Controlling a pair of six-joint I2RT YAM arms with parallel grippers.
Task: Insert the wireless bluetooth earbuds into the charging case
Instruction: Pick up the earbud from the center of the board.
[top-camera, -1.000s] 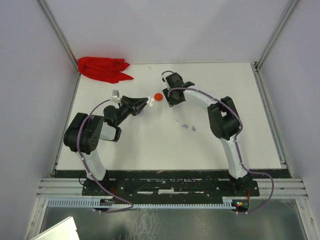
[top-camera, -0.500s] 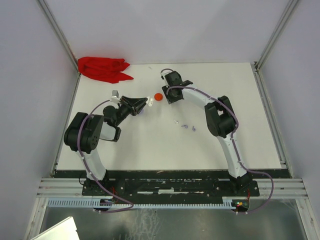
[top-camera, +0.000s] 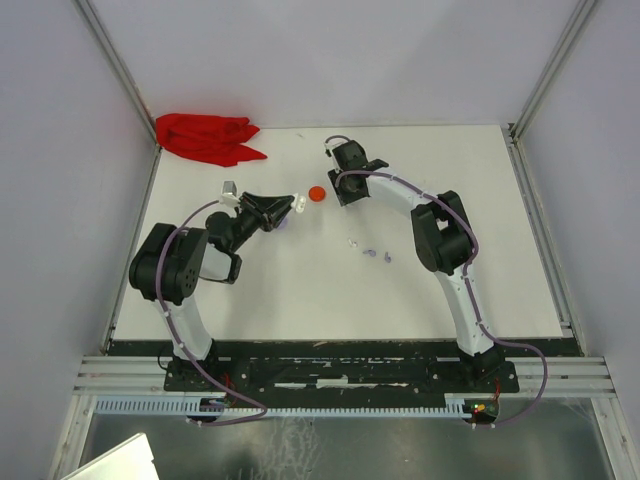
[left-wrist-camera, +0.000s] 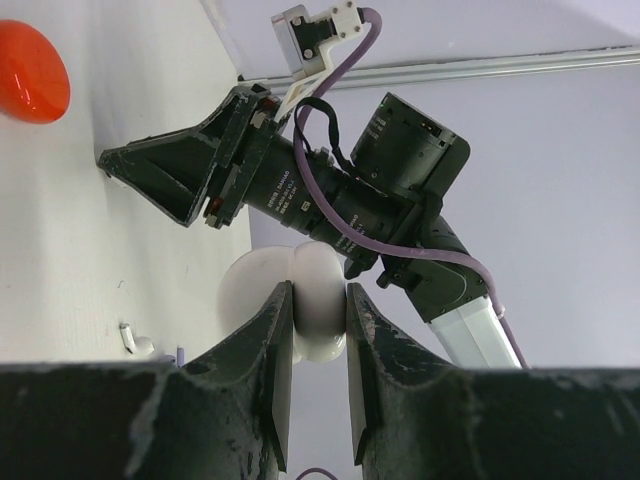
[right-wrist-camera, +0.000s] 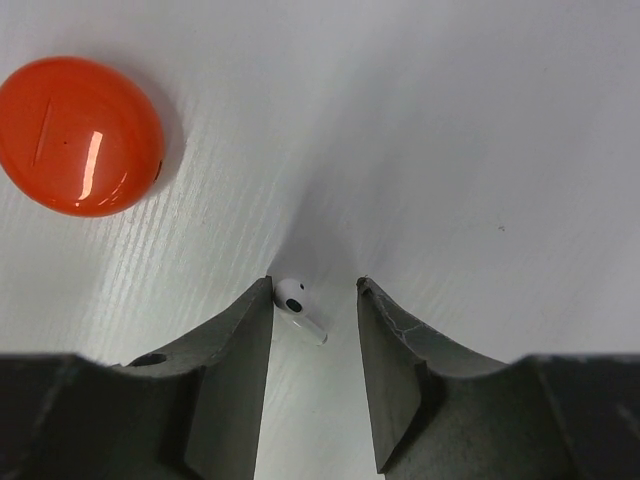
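1. Whitish earbud (right-wrist-camera: 297, 306) lies on the counter (right-wrist-camera: 480, 150) between the fingers of the released right tool (right-wrist-camera: 315, 292), not yet gripped.
2. Left tool (left-wrist-camera: 318, 292) is clenched on the white charging case (left-wrist-camera: 318, 262).
3. Judged progress: early stage. Pick-up and insertion both remain.

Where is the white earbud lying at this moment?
In the right wrist view, the white earbud lies on the table between the fingers of the open right claw, below and right of the orange disc.

whitish stemmed earbud (right-wrist-camera: 297, 308) on its side between the right jaws; white rounded charging case (left-wrist-camera: 312, 298) in the left jaws
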